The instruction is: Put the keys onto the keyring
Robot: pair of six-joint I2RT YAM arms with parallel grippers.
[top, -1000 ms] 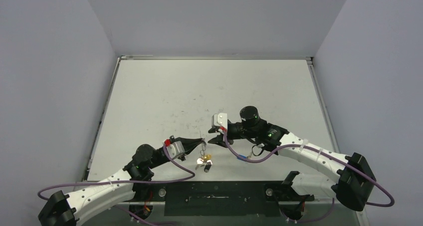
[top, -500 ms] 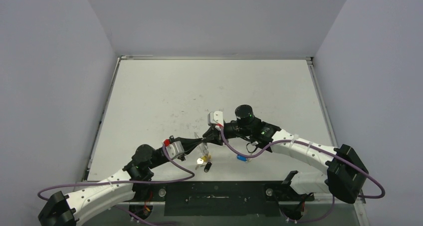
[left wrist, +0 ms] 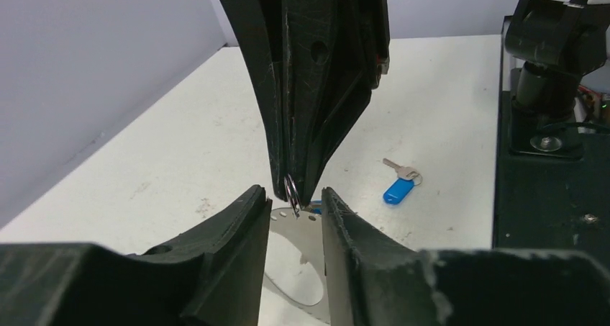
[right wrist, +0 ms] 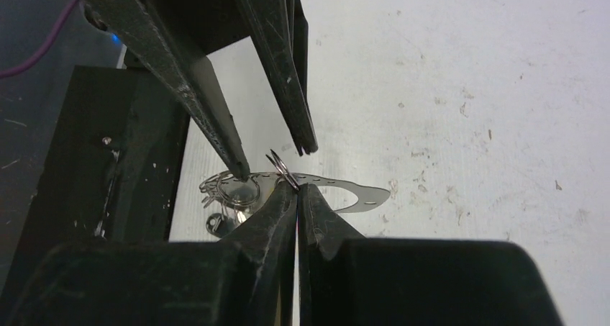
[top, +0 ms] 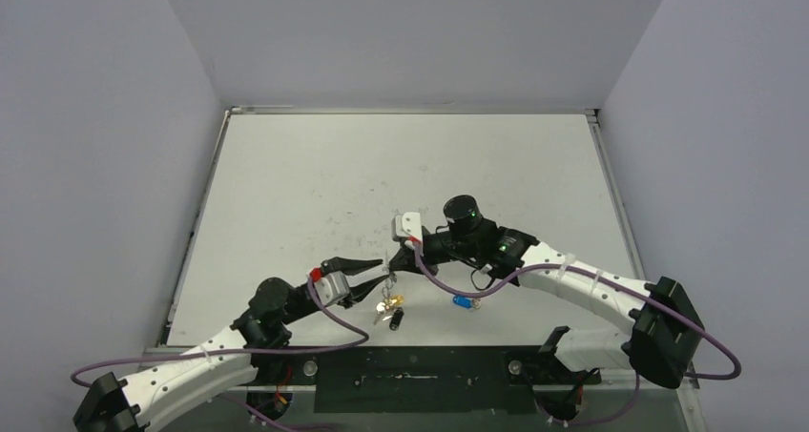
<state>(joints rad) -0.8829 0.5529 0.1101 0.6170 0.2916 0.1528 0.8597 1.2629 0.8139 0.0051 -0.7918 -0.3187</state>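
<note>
The keyring (right wrist: 282,169) is a thin silvery ring held well above the table, with my right gripper (right wrist: 297,187) shut on its edge. A flat silvery crescent plate (right wrist: 360,191) with small holes hangs from the ring. A bunch of keys (top: 385,307) lies beneath it, a black-headed one (top: 395,318) among them. My left gripper (left wrist: 293,196) faces the right one, jaws open on either side of the keyring (left wrist: 291,191) without touching it. A key with a blue tag (left wrist: 398,190) lies alone on the table to the right (top: 464,301).
The white table (top: 401,165) is walled at the back and on both sides. A black base plate (top: 420,375) runs along the near edge. Purple cables (top: 477,284) loop off both arms close to the keys.
My right gripper has moved left and shut on the keyring. My left gripper, shut on the ring a second ago, has opened and let go.
</note>
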